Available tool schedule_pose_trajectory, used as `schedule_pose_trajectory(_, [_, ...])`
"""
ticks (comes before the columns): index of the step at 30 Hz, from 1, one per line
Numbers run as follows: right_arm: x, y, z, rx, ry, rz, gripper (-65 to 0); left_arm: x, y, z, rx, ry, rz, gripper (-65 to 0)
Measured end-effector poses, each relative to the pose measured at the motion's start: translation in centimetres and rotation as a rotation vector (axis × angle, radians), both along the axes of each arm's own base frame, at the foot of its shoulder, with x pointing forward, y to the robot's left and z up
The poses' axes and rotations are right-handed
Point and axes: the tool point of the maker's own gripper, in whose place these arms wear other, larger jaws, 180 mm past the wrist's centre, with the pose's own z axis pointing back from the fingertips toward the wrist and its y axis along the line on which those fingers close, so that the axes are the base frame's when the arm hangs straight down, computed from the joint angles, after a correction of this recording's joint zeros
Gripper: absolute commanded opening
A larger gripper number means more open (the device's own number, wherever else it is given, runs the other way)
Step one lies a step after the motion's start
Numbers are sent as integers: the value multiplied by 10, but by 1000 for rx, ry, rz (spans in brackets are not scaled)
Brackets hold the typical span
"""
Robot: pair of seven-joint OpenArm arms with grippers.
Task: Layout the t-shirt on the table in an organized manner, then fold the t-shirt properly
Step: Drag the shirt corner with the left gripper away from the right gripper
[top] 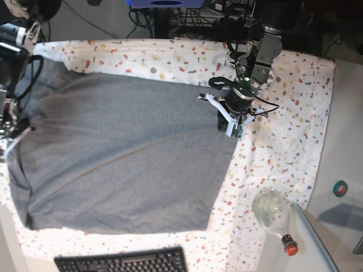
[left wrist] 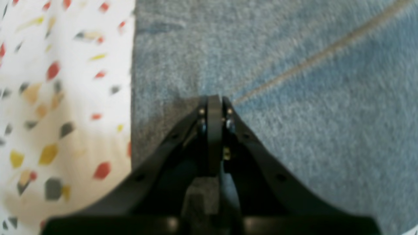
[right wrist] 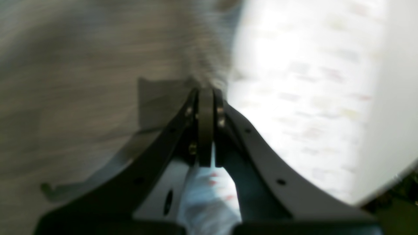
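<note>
Got one t-shirt spread across one table, folks.
Lying under the closed-up tips of two grippers, left gripper and right gripper, near opposite sides; can't tell if pinching fabric. Soft heather-grey knit with long creases, over white flecked cloth, plus one rounded clear bottle.

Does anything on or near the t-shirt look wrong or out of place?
The glass bottle stands upright beside the t-shirt, which seems odd for folding work. I see no spill or damage.
</note>
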Motion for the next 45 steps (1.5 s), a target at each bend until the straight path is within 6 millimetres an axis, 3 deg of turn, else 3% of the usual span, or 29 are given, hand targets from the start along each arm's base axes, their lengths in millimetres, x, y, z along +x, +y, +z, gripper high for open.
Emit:
schedule_pose_trajectory(5, [-6,-65,29,-74,-5,-122,-650,-7,22,1,29,0,60,-650])
schedule_pose_trajectory(8, [-5,-75,43,-95,-25,-158,-650,-18,27,3,57,16,65,-650])
schedule_pose_trajectory(11, [3,-47,54,-116,-54,-114,-650,-28,27,5,67,41,66,-650])
schedule_pose_trajectory(14, [16,19,55,-65,-69,99,-650,-29,27,7,73,43,64,-650])
schedule_pose_trajectory(16, [19,53,42,-8,-42,175,-650,-29,28,7,71,41,66,-650])
schedule_pose_trajectory(18, [20,59,28,21,-20,187,-650,-30,28,7,71,43,66,-650])
schedule_pose_trajectory(22, [-1,35,-4,70,103,117,-650,-37,28,5,70,37,64,-650])
schedule_pose_trajectory(25, [-6,20,-16,98,71,69,-650,-42,28,4,69,34,64,-650])
schedule_pose_trajectory(31, [-30,-34,-8,23,57,-112,-650,-46,28,3,69,34,63,-650])
schedule_pose_trajectory(33, [-31,-39,-6,14,55,-119,-650,-47,28,3,70,32,66,-650])
schedule_pose_trajectory(36, [-27,-32,-6,25,43,-114,-650,-46,28,4,66,32,67,-650])
schedule_pose_trajectory(38, [-20,-29,3,7,7,-101,-650,-48,28,5,70,53,67,-650])
schedule_pose_trajectory(40, [-17,-33,25,-41,-71,-101,-650,-58,33,10,61,90,93,-650])
schedule_pose_trajectory(43, [-21,-42,68,-133,-191,-137,-650,-83,61,22,28,124,235,-650])
schedule_pose_trajectory(45, [-26,-39,87,-168,-233,-144,-650,-93,82,37,7,110,323,-650])
